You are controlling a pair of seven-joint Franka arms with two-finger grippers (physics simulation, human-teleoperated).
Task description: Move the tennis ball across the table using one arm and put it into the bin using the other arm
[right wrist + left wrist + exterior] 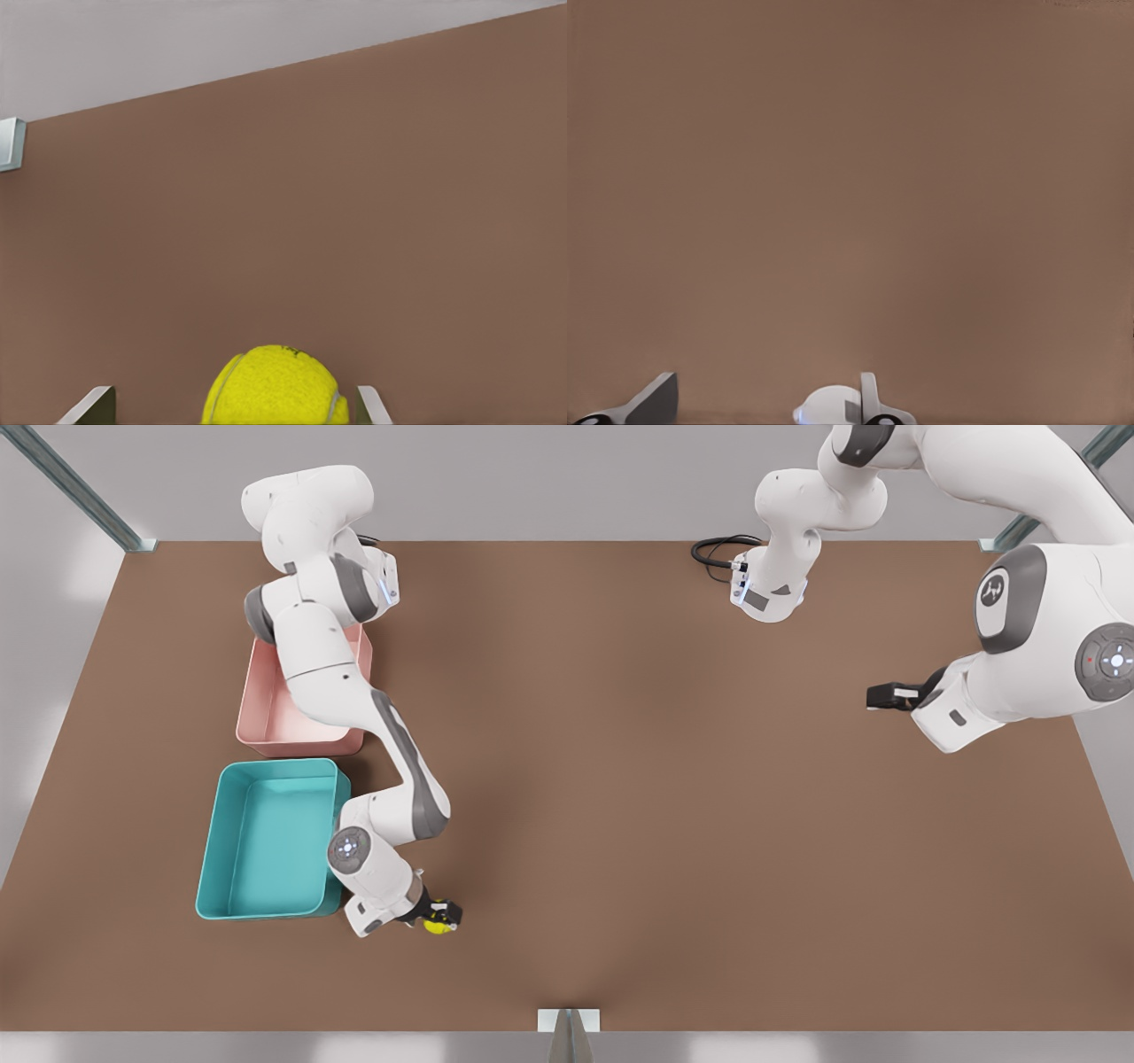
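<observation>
Tennis ball (435,926) sits on the table (620,824) under my right gripper (440,915), beside the teal bin (266,903); my left gripper (886,695) waits well apart. Right wrist view: fingers (90,405) straddle the ball (273,388) with gaps, nothing gripped; closing off-centre could roll it away. Left wrist view: fingers (651,400) spread, empty.

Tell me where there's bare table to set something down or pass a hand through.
The widest free patch is the brown table middle, between the right gripper around the tennis ball and the left gripper, which waits. The near edge is also bare. It is crowded at the front view's left: the teal bin, the pink bin and the arm over them.
</observation>
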